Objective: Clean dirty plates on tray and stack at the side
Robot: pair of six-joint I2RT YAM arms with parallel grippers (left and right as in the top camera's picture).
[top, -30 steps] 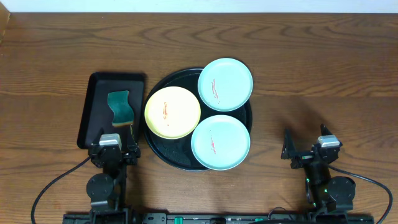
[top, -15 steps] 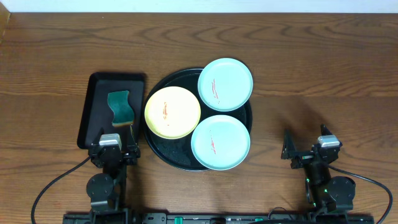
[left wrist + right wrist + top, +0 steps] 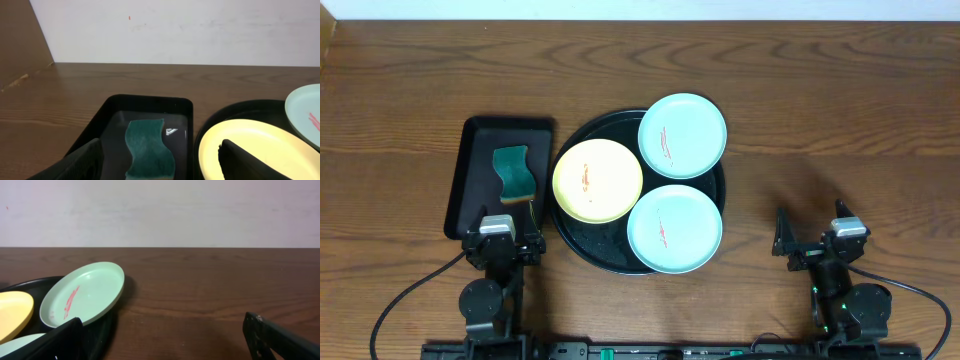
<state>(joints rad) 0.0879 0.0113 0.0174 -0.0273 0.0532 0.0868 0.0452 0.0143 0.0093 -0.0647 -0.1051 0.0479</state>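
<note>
Left gripper left of round tray, jaws spread, empty. Sponge on rectangular tray, untouched. Yellow plate, far turquoise plate and near turquoise plate on round tray, smears intact. Right gripper right of it, jaws apart, empty. No stack; judged not started.

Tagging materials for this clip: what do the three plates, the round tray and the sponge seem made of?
Yellow plate, far turquoise plate and near turquoise plate: probably plastic; flat uniform colour, thin rims, soft sheen. Round tray: glossy black, likely plastic, though coated metal is possible. Sponge: matte green scouring layer on yellow foam, judging by its yellow edge.
</note>
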